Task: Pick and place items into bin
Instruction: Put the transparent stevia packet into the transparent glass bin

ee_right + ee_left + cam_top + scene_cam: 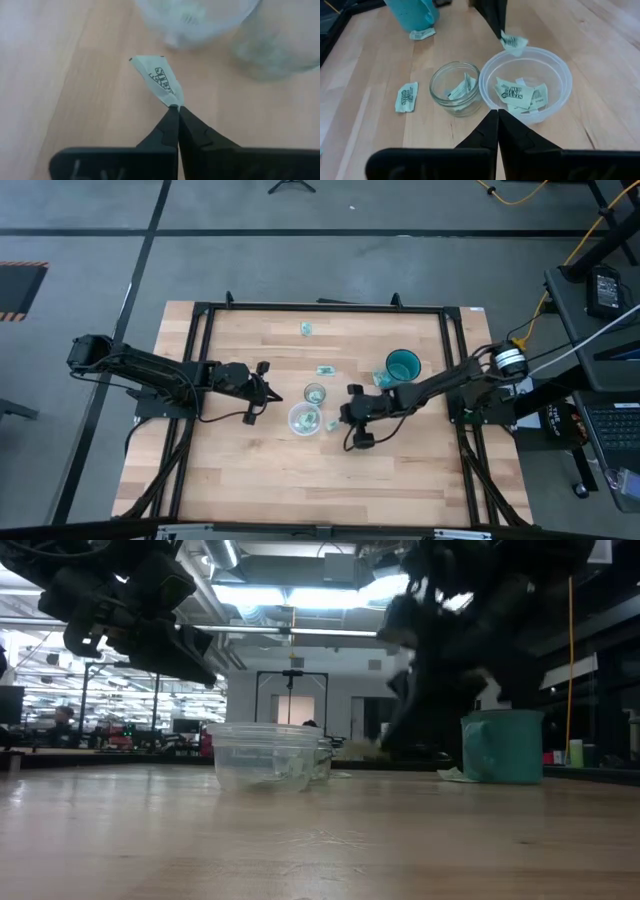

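Note:
My right gripper (pixel 175 108) is shut on a small teal-green and white packet (pixel 159 77), just right of the clear plastic bin (pixel 304 420). The bin (pixel 526 82) holds a few packets (pixel 516 93). A small glass jar (pixel 455 88) beside it holds one more. Other packets lie flat on the table: one (pixel 406 96) beyond the jar, one (pixel 422 34) by the teal mug (pixel 402 366), one (pixel 307 329) near the far edge. My left gripper (pixel 497 116) is shut, touches nothing and hovers left of the jar. My right gripper pinches the packet by one corner (pixel 173 102) between its two fingertips. The fingers slant down toward the table's left. In the left wrist view the packet (pixel 514 42) hangs below the fingertips, lifted clear, at the bin's rim.
The teal mug (pixel 503 745) stands right of and beyond the bin (pixel 262 755). A black metal frame (pixel 200 315) runs round the table. Bare wood lies toward the near edge (pixel 320 480).

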You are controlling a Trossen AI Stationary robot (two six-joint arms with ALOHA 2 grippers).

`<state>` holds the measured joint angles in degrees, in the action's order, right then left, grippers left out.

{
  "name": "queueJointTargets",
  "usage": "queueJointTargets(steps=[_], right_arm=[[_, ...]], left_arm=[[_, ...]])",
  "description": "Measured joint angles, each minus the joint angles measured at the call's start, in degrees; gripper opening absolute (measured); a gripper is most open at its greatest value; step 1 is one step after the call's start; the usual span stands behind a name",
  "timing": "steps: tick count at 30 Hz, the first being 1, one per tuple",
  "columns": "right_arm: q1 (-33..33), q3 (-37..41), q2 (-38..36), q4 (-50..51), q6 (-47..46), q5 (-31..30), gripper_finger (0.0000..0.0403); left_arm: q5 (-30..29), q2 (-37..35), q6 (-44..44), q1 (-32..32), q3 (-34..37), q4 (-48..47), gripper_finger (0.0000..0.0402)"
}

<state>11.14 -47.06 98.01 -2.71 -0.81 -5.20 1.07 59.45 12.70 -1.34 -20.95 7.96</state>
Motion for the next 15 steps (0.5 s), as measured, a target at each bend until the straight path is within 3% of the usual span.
queueJointTargets(steps=[8, 15], right_arm=[[-1.30, -0.13, -7.14, 1.55, 3.97, -3.54, 0.0000], [-2.32, -0.14, -8.71, -0.85, 6.35, -3.55, 0.0000]], left_arm=[[-0.01, -0.01, 0.03, 0.00, 0.00, -0.08, 0.0001], [-0.01, -0.01, -1.41, 0.00, 0.00, 1.32, 0.0007]])
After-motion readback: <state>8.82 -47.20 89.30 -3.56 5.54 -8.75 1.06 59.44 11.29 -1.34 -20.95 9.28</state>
